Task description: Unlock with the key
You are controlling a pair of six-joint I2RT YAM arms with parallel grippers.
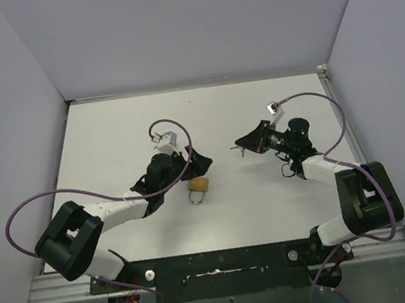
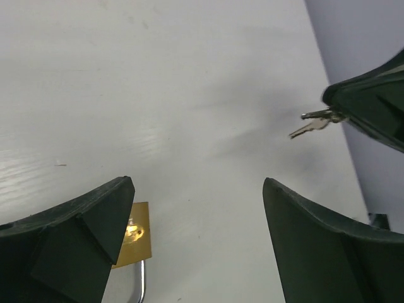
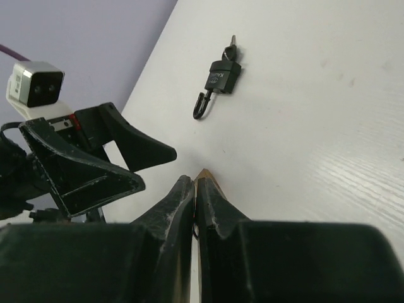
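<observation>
L jaws open, padlock [image 2: 135, 235] just beside | R jaws pinch key [image 2: 314, 124]

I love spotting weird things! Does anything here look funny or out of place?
Yes: a small black padlock lies on the table, looking already open, seen only from the right wrist. The brass padlock by the left tool is another one; the right tool grips the keys.

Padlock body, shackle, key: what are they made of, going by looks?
Small golden padlock body: likely brass, polished; yellow colour with a bright glint. Curved silver shackle: probably steel, shiny grey. Small silver key pinched in the right hand: bare or plated metal, pale sheen; alloy unclear.
</observation>
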